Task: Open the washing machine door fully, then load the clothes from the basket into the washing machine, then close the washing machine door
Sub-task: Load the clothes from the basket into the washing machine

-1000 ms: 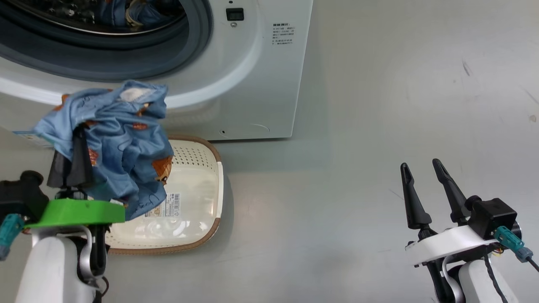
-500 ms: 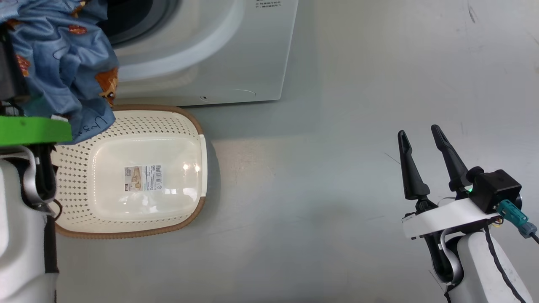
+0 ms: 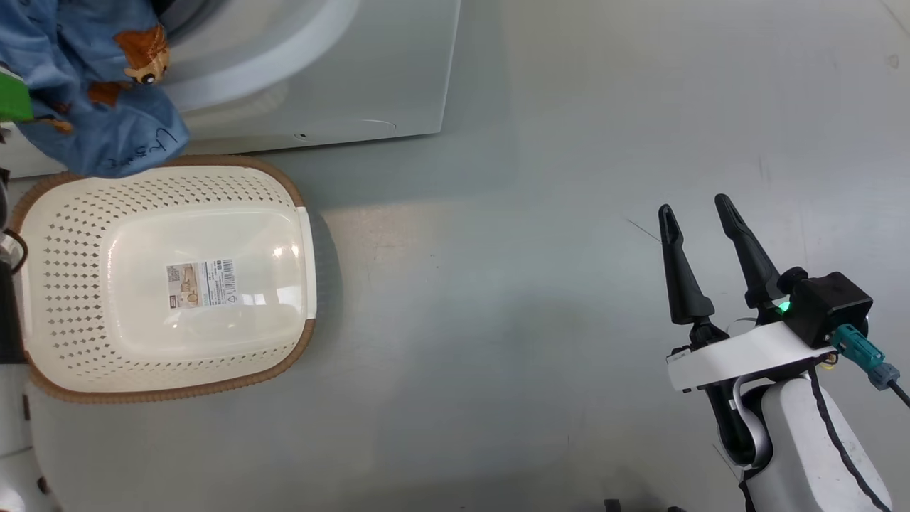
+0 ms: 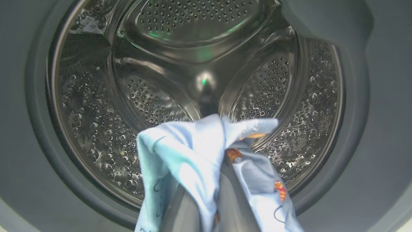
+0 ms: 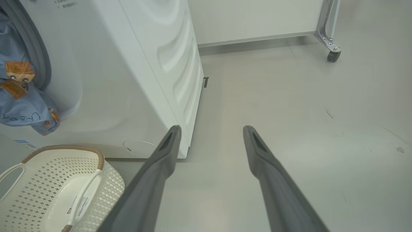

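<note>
**Drum mouth open, floor wide free**

Drum (image 4: 206, 64) is unobstructed deep inside; clothes (image 4: 193, 154) bunch across its lower front. Basket (image 3: 163, 178) sits just before the washing machine (image 3: 370, 71), crowding that approach. Floor (image 3: 498, 320) around the spread right tool (image 3: 694, 203) is bare.

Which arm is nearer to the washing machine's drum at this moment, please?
Left. The left arm is at the drum's mouth, jaws shut on the clothes; the right arm hovers over the floor, off to the washing machine's right, jaws open.
</note>
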You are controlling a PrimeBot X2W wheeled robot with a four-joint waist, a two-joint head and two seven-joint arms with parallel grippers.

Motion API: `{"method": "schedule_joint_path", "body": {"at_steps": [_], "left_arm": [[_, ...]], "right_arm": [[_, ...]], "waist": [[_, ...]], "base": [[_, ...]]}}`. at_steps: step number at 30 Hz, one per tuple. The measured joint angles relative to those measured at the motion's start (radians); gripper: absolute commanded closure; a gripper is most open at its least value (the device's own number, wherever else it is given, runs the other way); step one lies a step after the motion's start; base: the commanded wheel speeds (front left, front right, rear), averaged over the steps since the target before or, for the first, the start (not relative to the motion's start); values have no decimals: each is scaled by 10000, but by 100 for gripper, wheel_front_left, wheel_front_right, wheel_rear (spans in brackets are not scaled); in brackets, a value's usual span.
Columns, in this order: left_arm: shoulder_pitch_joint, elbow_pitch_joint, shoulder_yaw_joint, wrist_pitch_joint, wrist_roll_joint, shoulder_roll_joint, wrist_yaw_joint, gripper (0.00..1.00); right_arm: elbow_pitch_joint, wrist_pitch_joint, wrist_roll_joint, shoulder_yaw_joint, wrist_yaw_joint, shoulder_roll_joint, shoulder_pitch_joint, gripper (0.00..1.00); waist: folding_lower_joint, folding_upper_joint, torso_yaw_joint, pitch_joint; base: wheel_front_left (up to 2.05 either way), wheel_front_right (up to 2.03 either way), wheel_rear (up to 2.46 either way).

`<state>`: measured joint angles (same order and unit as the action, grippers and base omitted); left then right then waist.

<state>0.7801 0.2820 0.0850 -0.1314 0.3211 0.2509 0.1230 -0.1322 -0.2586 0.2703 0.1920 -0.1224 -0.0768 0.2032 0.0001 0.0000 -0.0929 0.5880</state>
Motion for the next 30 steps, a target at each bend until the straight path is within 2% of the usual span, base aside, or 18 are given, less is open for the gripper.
{"method": "schedule_joint_path", "body": {"at_steps": [12,23,30], "left_arm": [[1756,993,-293,1507,128,945,10,100],[3089,1987,-884,2589,194,1116,12,100],[3626,2385,-972,2606,176,1114,12,100]], "right_arm": [[117,0,109,-67,0,117,155,0],[232,0,244,-75,0,151,361,0],[234,0,305,-155,0,171,353,0]], "waist": [[0,0,-355,1104],[1,0,-484,2188],[0,0,-463,2578]], "base": [[0,0,0],[0,0,0],[0,0,0]]}}
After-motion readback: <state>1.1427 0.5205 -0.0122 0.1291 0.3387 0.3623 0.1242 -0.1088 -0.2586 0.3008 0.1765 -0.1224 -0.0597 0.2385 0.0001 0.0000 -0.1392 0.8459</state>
